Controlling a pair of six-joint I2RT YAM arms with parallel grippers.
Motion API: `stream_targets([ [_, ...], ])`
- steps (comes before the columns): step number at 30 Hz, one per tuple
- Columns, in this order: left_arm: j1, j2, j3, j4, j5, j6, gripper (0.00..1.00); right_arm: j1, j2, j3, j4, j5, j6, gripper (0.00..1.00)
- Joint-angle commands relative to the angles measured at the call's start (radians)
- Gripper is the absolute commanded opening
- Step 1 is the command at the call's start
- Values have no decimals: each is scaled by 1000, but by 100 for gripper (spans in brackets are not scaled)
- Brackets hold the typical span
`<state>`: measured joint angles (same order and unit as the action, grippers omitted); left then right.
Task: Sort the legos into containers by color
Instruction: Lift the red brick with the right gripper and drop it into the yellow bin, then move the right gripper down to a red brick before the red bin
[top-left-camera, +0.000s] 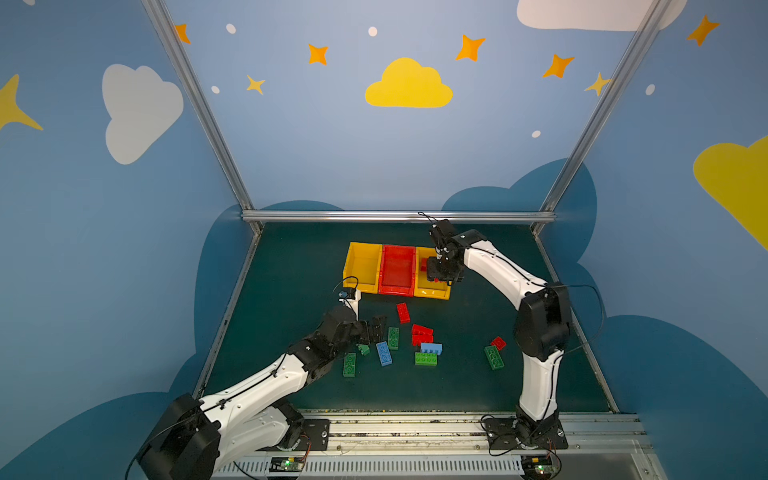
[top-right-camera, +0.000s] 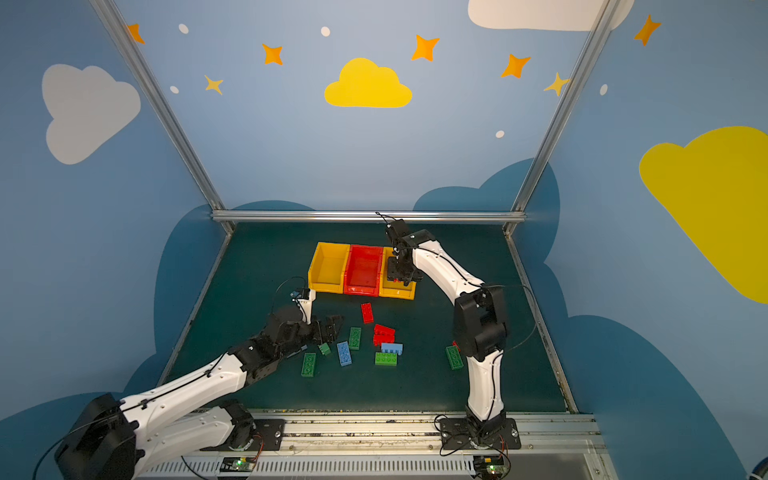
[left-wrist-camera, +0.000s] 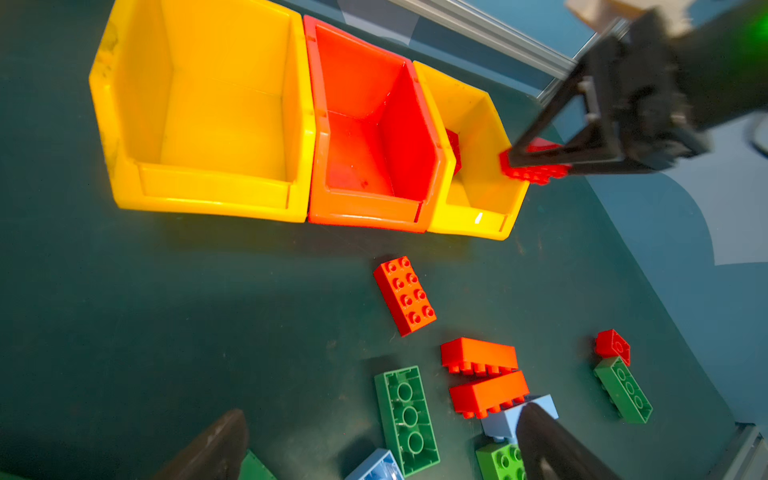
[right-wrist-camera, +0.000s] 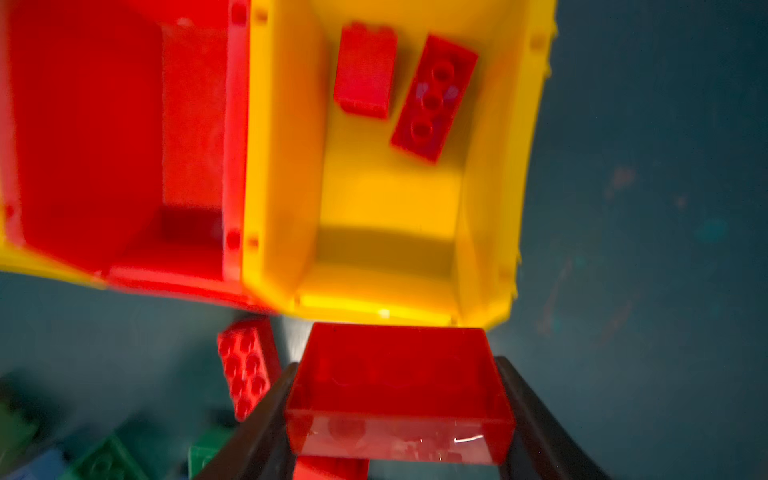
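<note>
The containers stand in a row at the back: a yellow bin (top-left-camera: 365, 266), a red bin (top-left-camera: 398, 270) and another yellow bin (top-left-camera: 432, 293). My right gripper (right-wrist-camera: 399, 415) is shut on a red lego (right-wrist-camera: 399, 390) and hangs over the near end of the right yellow bin (right-wrist-camera: 386, 216). Two red legos (right-wrist-camera: 365, 70) (right-wrist-camera: 434, 97) lie inside that bin. My left gripper (left-wrist-camera: 382, 419) is open, well above the mat to the left of an upturned green lego (left-wrist-camera: 409, 419) and empty. Loose legos lie on the mat: red (top-left-camera: 402, 312), a red pair (top-left-camera: 422, 334), light blue (top-left-camera: 431, 348), green (top-left-camera: 426, 358).
More legos sit near the left gripper (top-left-camera: 376, 326): light blue (top-left-camera: 384, 353), green (top-left-camera: 349, 365) and a small green one (top-left-camera: 363, 349). A green (top-left-camera: 493, 357) and a small red lego (top-left-camera: 498, 343) lie by the right arm. Metal rails edge the mat.
</note>
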<state>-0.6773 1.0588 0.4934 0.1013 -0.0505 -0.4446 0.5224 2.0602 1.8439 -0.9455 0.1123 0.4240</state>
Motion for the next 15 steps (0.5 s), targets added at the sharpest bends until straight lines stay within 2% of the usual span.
stream_targets([
  [1,-2,10,30,-33,-34,13,100,-20,97,121,-83,1,-53,45],
  [3,-3,5,34,-41,-50,9,100,-31,147,181,-94,0,-63,50],
  [6,-1,-9,36,-56,-62,10,100,-43,193,245,-107,-3,-76,65],
  [8,-1,-24,36,-65,-66,8,100,-44,200,265,-122,3,-85,72],
  [15,0,-99,-2,-87,-86,-35,100,-7,64,143,-86,-3,-79,77],
])
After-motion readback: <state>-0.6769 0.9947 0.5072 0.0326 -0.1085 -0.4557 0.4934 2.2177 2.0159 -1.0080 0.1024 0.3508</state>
